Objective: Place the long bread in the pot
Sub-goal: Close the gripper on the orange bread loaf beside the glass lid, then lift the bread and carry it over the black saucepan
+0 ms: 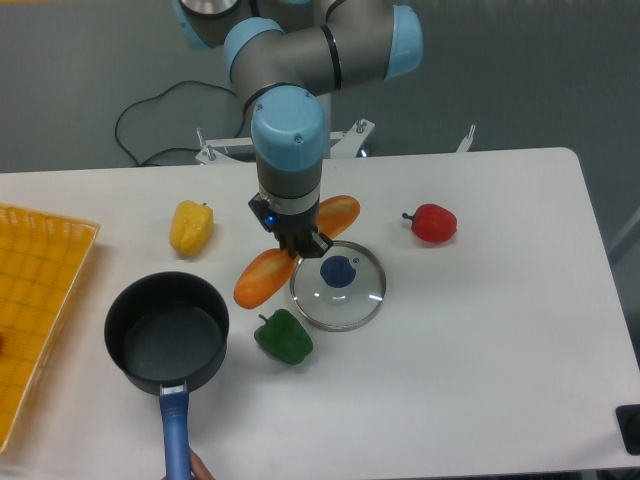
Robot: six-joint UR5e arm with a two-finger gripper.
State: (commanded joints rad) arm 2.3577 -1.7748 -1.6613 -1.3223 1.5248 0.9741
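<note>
above the middle of the white table [480,330] the long bread [268,277] is held on a slant, its near left end by the green pepper side and its far right end pointing toward the back right. the gripper [298,243] comes straight down over the middle of the loaf, so the bread shows on both sides of it: one orange stretch to the near left, another to the far right. the arm hides the fingertips from above, but the jaws are closed on the bread.

the glass lid [338,286] with its blue knob lies just right of the bread's near half, its rim on the table, well below the loaf. the green pepper [284,337] sits just in front of the lid and bread. the pot [167,333] stands to the near left, apart from the bread, dark inside, blue handle pointing to the near edge. a yellow pepper [191,227] lies to the far left, a red pepper [432,223] to the right, and an orange basket [35,300] at the left edge.
</note>
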